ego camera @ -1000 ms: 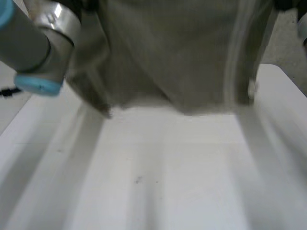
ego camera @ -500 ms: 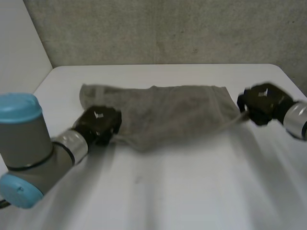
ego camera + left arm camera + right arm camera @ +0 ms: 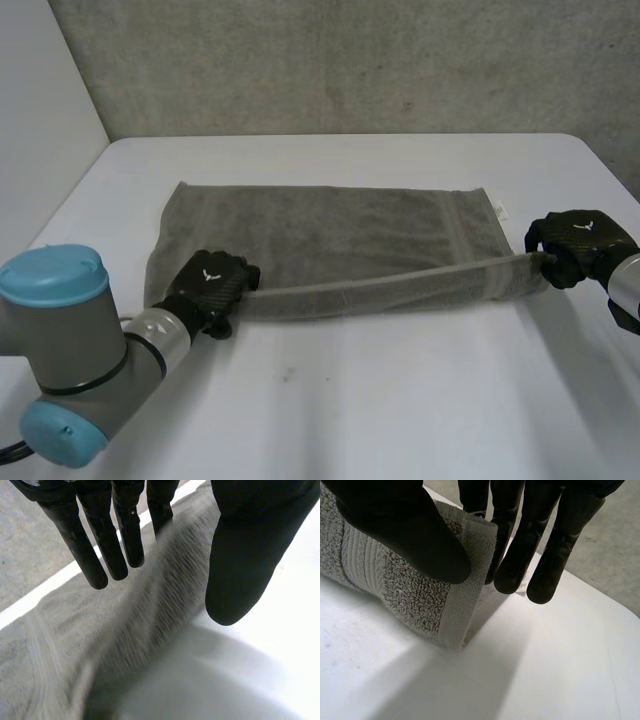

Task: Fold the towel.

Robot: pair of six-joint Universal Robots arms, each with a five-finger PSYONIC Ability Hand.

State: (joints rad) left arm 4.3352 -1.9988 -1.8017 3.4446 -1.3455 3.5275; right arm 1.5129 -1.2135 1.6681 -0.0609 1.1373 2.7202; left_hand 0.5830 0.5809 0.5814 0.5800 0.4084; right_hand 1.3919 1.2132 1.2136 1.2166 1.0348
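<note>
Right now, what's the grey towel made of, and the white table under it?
The towel looks like terry cloth, probably cotton: soft, matte grey, with fuzzy little loops and a flat woven band near its end. The table looks hard and smooth, white with a faint sheen, maybe plastic or laminate; I can't tell which.

The towel lies on the table, its near edge stretched between left hand and right hand.

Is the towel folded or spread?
Spread, not yet folded: towel lies flat on the table, near edge pinched up between left hand and right hand.
</note>
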